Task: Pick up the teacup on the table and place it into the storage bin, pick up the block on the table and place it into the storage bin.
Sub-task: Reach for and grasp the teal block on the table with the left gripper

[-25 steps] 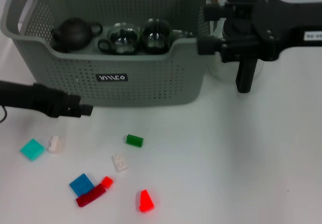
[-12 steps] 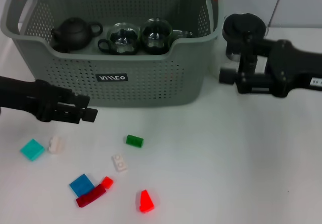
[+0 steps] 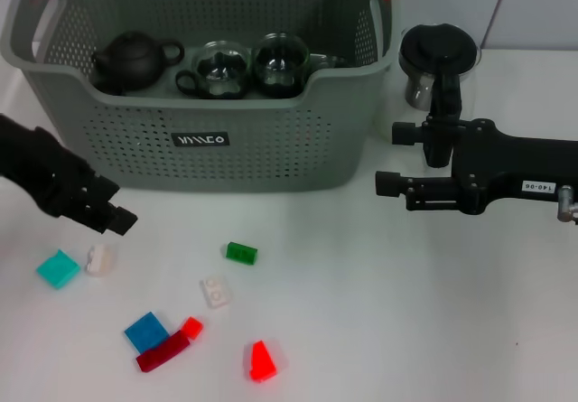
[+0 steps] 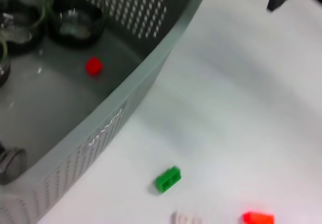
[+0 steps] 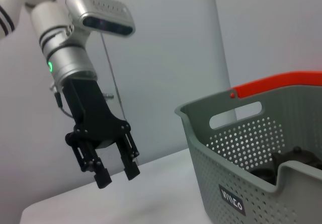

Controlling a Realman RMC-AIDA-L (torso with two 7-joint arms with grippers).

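Left gripper [image 5: 114,172], fingers parted and empty, hovers near the storage bin's front left. Storage bin [image 3: 271,149] at rear holds teacups [image 3: 221,68]. Right gripper [image 3: 390,160]: empty, jaws apart, idle beside the bin.

- The head view looks forward and down from above the white tabletop [image 3: 361,312], taking in the storage bin [image 3: 208,140] at the far edge and both arms.
- The left wrist view looks steeply down from close above, over the storage bin [image 4: 151,73] wall, its inside, and the tabletop [image 4: 241,108] with the green block [image 4: 168,178].
- The right wrist view sits low near the tabletop [image 5: 151,189], facing sideways across it toward the left gripper [image 5: 114,172] and the storage bin [image 5: 251,153].
- All three views share the storage bin's labelled front wall.
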